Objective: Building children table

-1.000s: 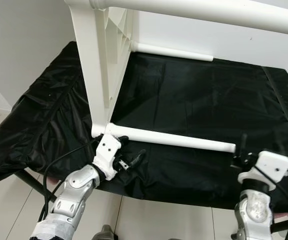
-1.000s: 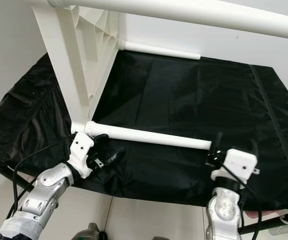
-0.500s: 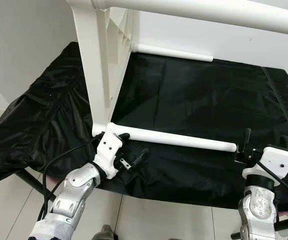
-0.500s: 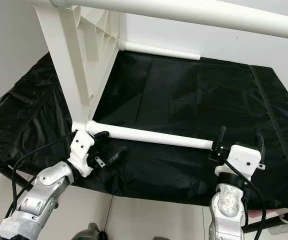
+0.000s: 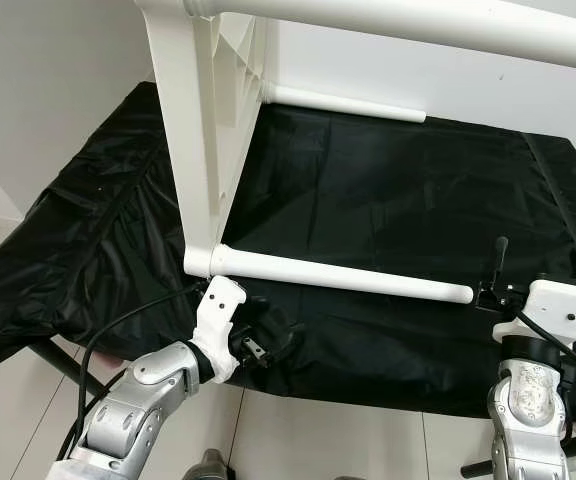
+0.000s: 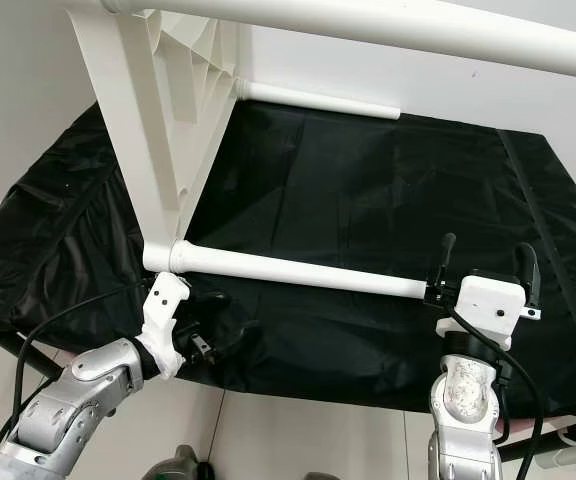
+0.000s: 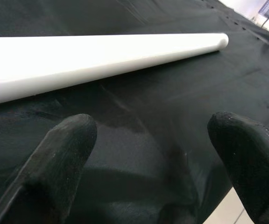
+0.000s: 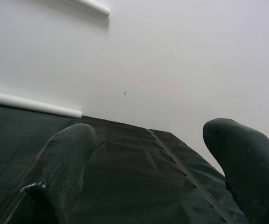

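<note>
A black plastic sheet (image 5: 398,200) covers the work surface. On it the white plastic children's table (image 5: 208,130) stands on its side; its nearest round white leg (image 5: 343,278) runs along the front edge. The right gripper (image 6: 483,262), fingers spread and empty, sits just beside the free tip. The left gripper (image 7: 153,154), also spread and empty, is below the socket end.

White table frame (image 5: 200,120), white leg tube (image 5: 343,277); plain black cloth (image 5: 388,200); silver arms, black jaws.
</note>
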Motion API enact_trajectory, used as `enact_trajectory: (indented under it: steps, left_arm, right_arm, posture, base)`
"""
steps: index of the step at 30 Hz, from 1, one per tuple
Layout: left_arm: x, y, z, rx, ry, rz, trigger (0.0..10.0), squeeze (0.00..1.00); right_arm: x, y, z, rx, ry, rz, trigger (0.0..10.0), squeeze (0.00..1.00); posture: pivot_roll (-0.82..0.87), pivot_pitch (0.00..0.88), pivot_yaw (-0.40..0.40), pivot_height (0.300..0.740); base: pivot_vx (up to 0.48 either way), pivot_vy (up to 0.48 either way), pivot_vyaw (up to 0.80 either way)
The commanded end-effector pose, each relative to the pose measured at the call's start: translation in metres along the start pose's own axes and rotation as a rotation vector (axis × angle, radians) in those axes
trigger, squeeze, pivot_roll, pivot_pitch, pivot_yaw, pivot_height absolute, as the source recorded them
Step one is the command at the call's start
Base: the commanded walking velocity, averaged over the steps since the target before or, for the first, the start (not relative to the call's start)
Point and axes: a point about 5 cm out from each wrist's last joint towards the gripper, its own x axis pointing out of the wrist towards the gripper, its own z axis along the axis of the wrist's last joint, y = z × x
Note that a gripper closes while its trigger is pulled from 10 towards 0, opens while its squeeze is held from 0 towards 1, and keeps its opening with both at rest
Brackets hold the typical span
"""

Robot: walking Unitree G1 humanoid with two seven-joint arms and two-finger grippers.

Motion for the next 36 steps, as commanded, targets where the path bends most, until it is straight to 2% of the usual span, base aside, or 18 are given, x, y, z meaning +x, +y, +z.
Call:
enact_trajectory:
  steps: [1, 3, 4, 5, 10, 12, 14, 21, 24, 28, 36]
  left_arm:
    - [0.002, 0.004, 0.003, -0.055, 0.000, 0.053, 10.0, 0.00]
    - [0.009, 0.009, 0.010, -0.198, -0.029, 0.129, 10.0, 0.00]
    - [0.009, 0.009, 0.010, -0.198, -0.029, 0.129, 10.0, 0.00]
    - [0.013, 0.011, 0.017, -0.240, -0.049, 0.160, 10.0, 0.00]
    - [0.014, 0.013, 0.022, -0.248, -0.043, 0.190, 10.0, 0.00]
    - [0.016, 0.024, 0.028, -0.324, -0.081, 0.298, 10.0, 0.00]
    - [0.017, 0.030, 0.030, -0.372, -0.085, 0.355, 10.0, 0.00]
    - [0.014, 0.032, 0.032, -0.396, -0.053, 0.396, 10.0, 0.00]
    - [0.013, 0.034, 0.027, -0.495, -0.018, 0.455, 10.0, 0.00]
    - [0.012, 0.032, 0.024, -0.487, 0.038, 0.477, 10.0, 0.00]
    - [0.012, 0.029, 0.027, -0.539, 0.038, 0.480, 10.0, 0.00]
  right_arm:
    - [0.003, 0.002, 0.005, -0.014, -0.021, 0.019, 10.0, 0.00]
    - [0.006, 0.006, 0.011, -0.017, -0.047, 0.042, 10.0, 0.00]
    - [0.006, 0.006, 0.011, -0.017, -0.047, 0.042, 10.0, 0.00]
    - [0.008, 0.009, 0.015, -0.020, -0.065, 0.056, 10.0, 0.00]
    - [0.009, 0.010, 0.017, -0.022, -0.073, 0.061, 10.0, 0.00]
    - [0.010, 0.011, 0.021, -0.024, -0.088, 0.070, 10.0, 0.00]
    - [0.010, 0.011, 0.024, -0.025, -0.096, 0.073, 10.0, 0.00]
    - [0.009, 0.011, 0.027, -0.031, -0.099, 0.076, 10.0, 0.00]
    - [0.010, 0.014, 0.033, -0.062, -0.131, 0.100, 10.0, 0.00]
    - [0.010, 0.015, 0.035, -0.084, -0.144, 0.120, 10.0, 0.00]
    - [0.009, 0.017, 0.037, -0.119, -0.162, 0.136, 10.0, 0.00]
  posture:
    - [0.05, 0.040, -0.033, 0.740]
    - [0.05, 0.040, -0.034, 0.740]
    - [0.05, 0.040, -0.034, 0.740]
    - [0.05, 0.041, -0.033, 0.740]
    - [0.05, 0.041, -0.033, 0.740]
    - [0.05, 0.042, -0.026, 0.740]
    - [0.05, 0.049, -0.023, 0.740]
    - [0.04, 0.055, -0.019, 0.740]
    - [0.04, 0.065, -0.017, 0.740]
    - [0.04, 0.066, -0.015, 0.740]
    - [0.04, 0.073, -0.016, 0.740]
  base:
    - [0.000, 0.000, 0.00]
    - [0.000, 0.000, 0.00]
    - [0.000, 0.000, 0.00]
    - [0.000, 0.000, 0.00]
    - [0.000, 0.000, 0.00]
    - [0.000, 0.000, 0.00]
    - [0.000, 0.000, 0.00]
    - [0.000, 0.000, 0.00]
    - [0.000, 0.000, 0.00]
    - [0.000, 0.000, 0.00]
    - [0.000, 0.000, 0.00]
